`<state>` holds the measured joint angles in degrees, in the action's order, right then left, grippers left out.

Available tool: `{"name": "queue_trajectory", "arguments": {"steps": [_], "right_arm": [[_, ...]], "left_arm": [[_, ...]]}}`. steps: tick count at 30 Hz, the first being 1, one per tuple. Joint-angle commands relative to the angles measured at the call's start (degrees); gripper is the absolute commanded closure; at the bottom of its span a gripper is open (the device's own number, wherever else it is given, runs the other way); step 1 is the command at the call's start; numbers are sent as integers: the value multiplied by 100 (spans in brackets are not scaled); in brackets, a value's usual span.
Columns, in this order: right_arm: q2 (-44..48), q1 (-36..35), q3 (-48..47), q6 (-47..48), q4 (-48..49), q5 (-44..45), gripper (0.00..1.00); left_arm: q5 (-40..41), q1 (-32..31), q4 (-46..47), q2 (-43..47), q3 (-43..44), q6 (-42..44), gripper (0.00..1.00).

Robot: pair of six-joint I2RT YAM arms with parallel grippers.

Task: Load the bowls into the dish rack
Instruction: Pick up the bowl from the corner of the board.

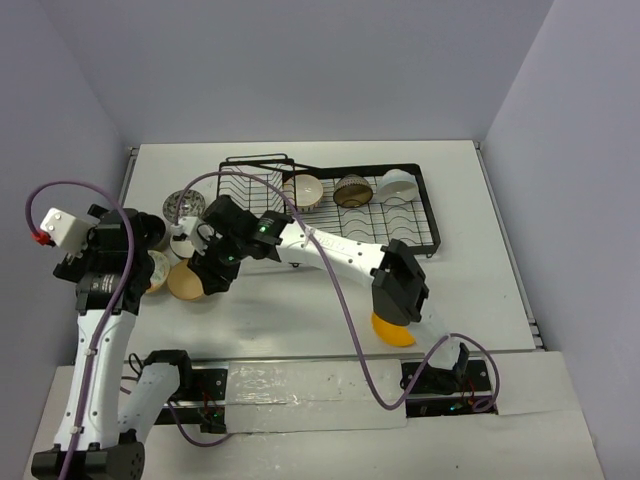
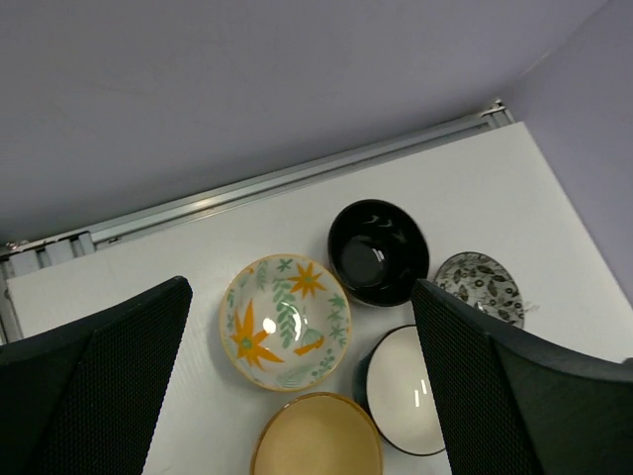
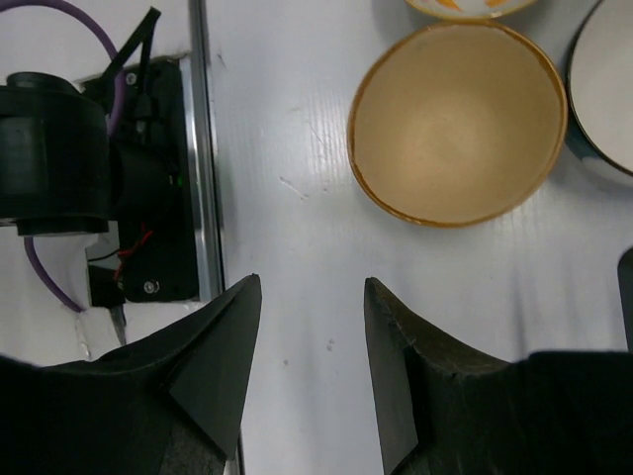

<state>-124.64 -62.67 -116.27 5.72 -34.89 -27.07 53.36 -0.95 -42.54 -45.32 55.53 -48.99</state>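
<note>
The black wire dish rack [image 1: 420, 205] at the back holds a cream bowl [image 1: 305, 190], a brown bowl [image 1: 353, 190] and a white bowl [image 1: 398, 185]. At the left of the table sit a floral bowl [image 2: 285, 322], a black bowl [image 2: 378, 251], a grey patterned bowl [image 2: 480, 287], a white bowl [image 2: 404, 389] and a tan bowl [image 3: 455, 119]. My left gripper [image 2: 302, 289] hangs wide open high above this cluster. My right gripper [image 3: 312, 287] is open and holds nothing; it is over bare table just short of the tan bowl. An orange-yellow bowl [image 1: 392, 330] lies by the right arm's base.
The left arm's base [image 3: 89, 168] and its purple cable [image 1: 345, 300] lie close to the right gripper. The right arm stretches across the table in front of the rack. Walls close the table on three sides.
</note>
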Motion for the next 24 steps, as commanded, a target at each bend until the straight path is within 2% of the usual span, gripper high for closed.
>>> {"name": "queue_trajectory", "arguments": {"steps": [1,9,16,24], "right_arm": [[-183,-96,-440,167,-44,-193,46],[-824,-166,-1143,325,-351,-281,45],[-1228,-166,-1661,422,-430,-290,39],[-1502,-184,-1759,404,-220,-615,34]], "left_arm": [[-397,323,18,85,-156,65,1],[-669,604,307,67,-376,100,1],[-977,763,414,137,-455,118,1],[-1188,763,537,217,-517,180,1]]}}
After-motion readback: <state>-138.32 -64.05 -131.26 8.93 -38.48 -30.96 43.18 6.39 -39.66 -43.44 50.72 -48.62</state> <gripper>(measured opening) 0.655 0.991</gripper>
